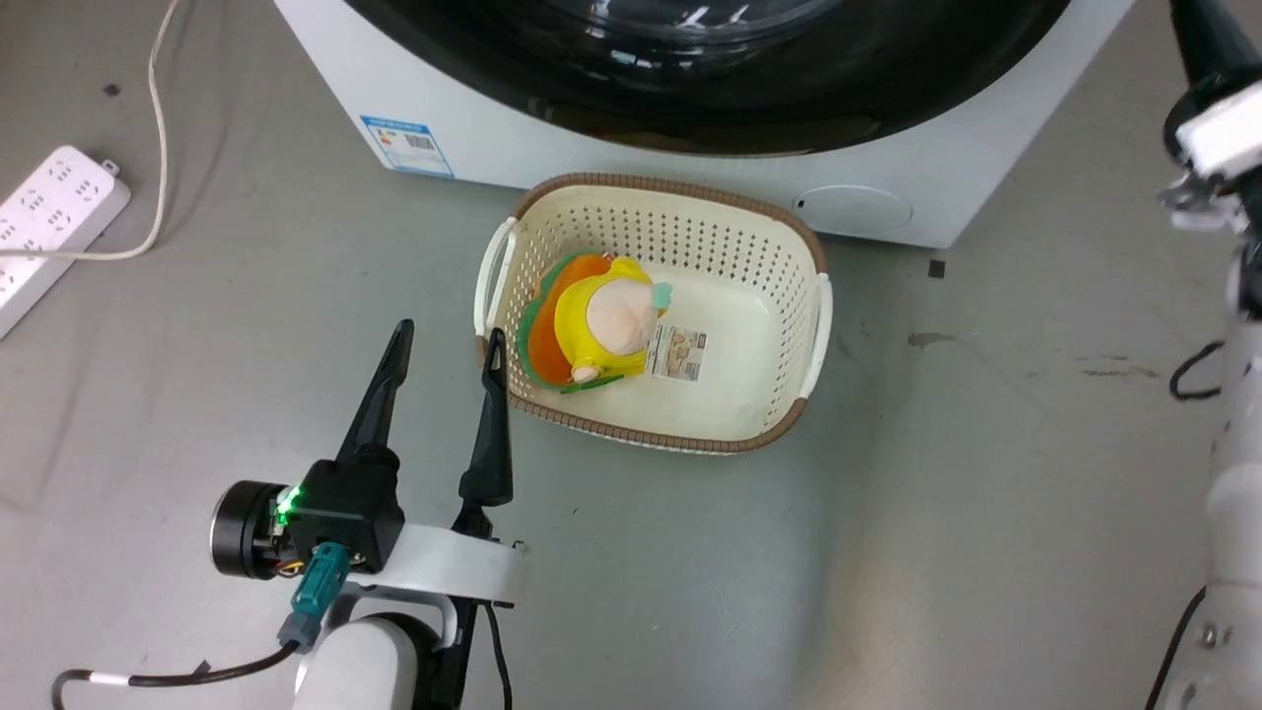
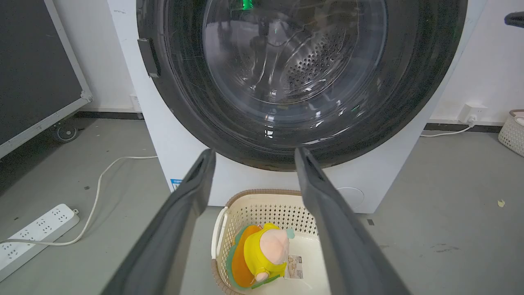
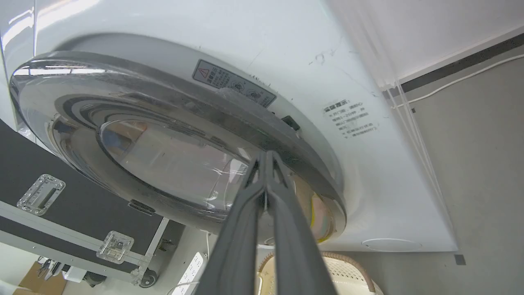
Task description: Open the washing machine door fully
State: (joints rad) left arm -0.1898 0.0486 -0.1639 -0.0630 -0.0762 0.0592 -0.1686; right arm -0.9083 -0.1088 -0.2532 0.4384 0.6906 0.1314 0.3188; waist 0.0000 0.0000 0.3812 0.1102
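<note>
The washing machine door (image 2: 409,102) is a broad glossy black ring around a domed glass bowl, and it spans nearly the whole white machine (image 1: 611,158). Its lower arc (image 1: 710,108) runs along the top of the head view. My left gripper (image 1: 449,340) hangs open low over the floor, facing the door (image 2: 254,152) with nothing between its fingers. My right arm (image 1: 1227,128) rises at the right edge. In the right wrist view my right gripper (image 3: 266,155) is shut, its tips at the rim of the door (image 3: 163,164) just below the latch (image 3: 290,122). Whether the door is ajar I cannot tell.
A cream basket (image 1: 808,325) holding a yellow plush toy (image 1: 601,325) stands on the floor right before the machine. A white power strip (image 1: 49,217) and its cable (image 1: 158,128) lie at the left. A black wheeled case (image 2: 37,73) stands left of the machine.
</note>
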